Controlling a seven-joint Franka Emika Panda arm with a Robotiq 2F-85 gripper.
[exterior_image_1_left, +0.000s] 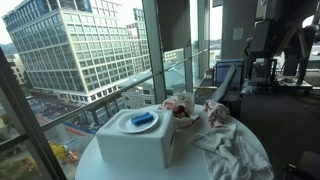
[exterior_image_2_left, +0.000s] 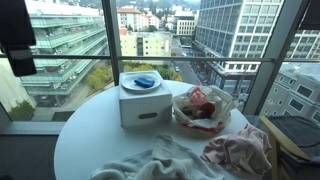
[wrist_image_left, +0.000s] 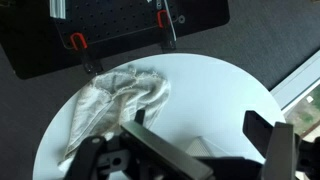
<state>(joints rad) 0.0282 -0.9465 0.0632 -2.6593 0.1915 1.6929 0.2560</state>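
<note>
The wrist view shows the gripper (wrist_image_left: 205, 145), at its near edge. Its jaws are spread wide and empty, hanging above the round white table (wrist_image_left: 210, 85) and touching nothing. The white cloth (wrist_image_left: 120, 100) lies crumpled just beyond it, to the left. Both exterior views add what the wrist view misses: a white box (exterior_image_2_left: 143, 103) bearing a plate (exterior_image_2_left: 140, 84), and a plastic bag (exterior_image_2_left: 205, 108) to the box's right.
</note>
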